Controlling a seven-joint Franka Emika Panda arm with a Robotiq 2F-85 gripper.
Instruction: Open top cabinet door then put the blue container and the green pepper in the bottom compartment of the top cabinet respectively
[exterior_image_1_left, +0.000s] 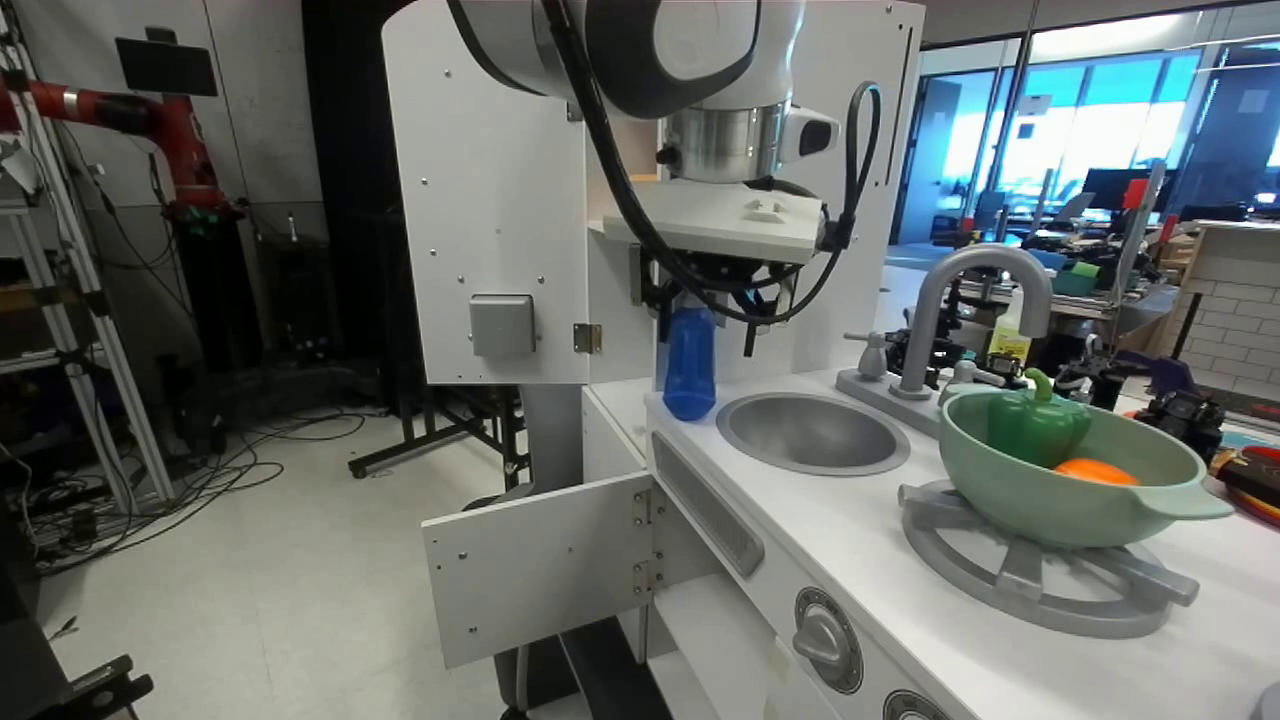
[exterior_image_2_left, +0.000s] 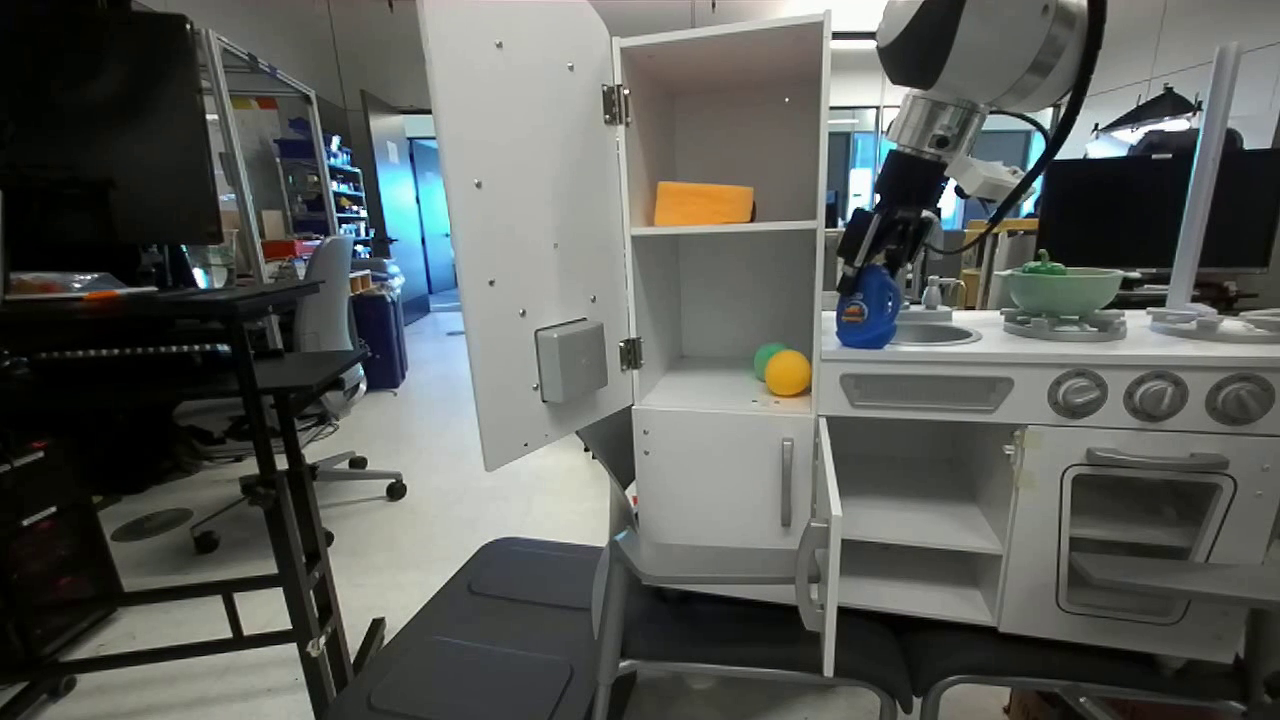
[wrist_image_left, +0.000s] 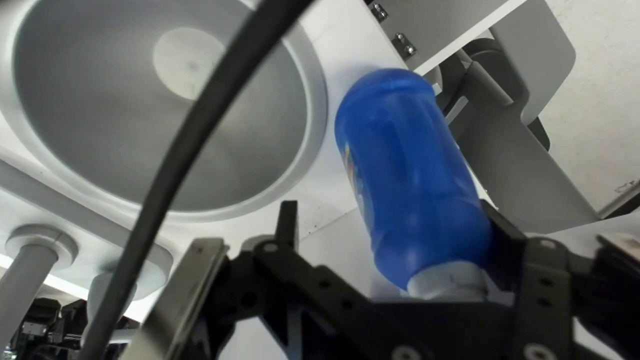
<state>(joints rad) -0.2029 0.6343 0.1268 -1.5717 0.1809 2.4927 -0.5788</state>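
1. low in the wrist view, here's the gripper (wrist_image_left: 390, 215), jaws spread wide, one on each side of the blue container (wrist_image_left: 410, 165)! there's a clear gap at the left; the jaw on the right of the frame is touching or just beside the plastic, can't tell which.
2. and that blue container, near the middle of the frame in an exterior view, is upright on the white counter (exterior_image_1_left: 850, 535), close to the edge.
3. just beside it, lower middle, the round sink (exterior_image_1_left: 815, 440), with the grey tap (exterior_image_1_left: 921, 320) rising right of centre.
4. far right now: the green pepper (exterior_image_1_left: 1030, 425) sits in the pale green bowl (exterior_image_1_left: 1060, 510), an orange toy (exterior_image_1_left: 1095, 470) beside it, all up on a grey burner (exterior_image_1_left: 1020, 570).
5. upper middle of an exterior view, the top cabinet (exterior_image_2_left: 745, 130), its top cabinet door (exterior_image_2_left: 530, 220) swung wide, left of centre!
6. centre frame, the bottom compartment (exterior_image_2_left: 720, 300) has a green rounded toy (exterior_image_2_left: 767, 357) and a yellow-orange ball (exterior_image_2_left: 789, 373) at its right side; an orange block (exterior_image_2_left: 700, 203) lies on the shelf (exterior_image_2_left: 725, 229) above.
7. lower left of middle, in an exterior view, the lower door (exterior_image_1_left: 540, 575) stands open too.
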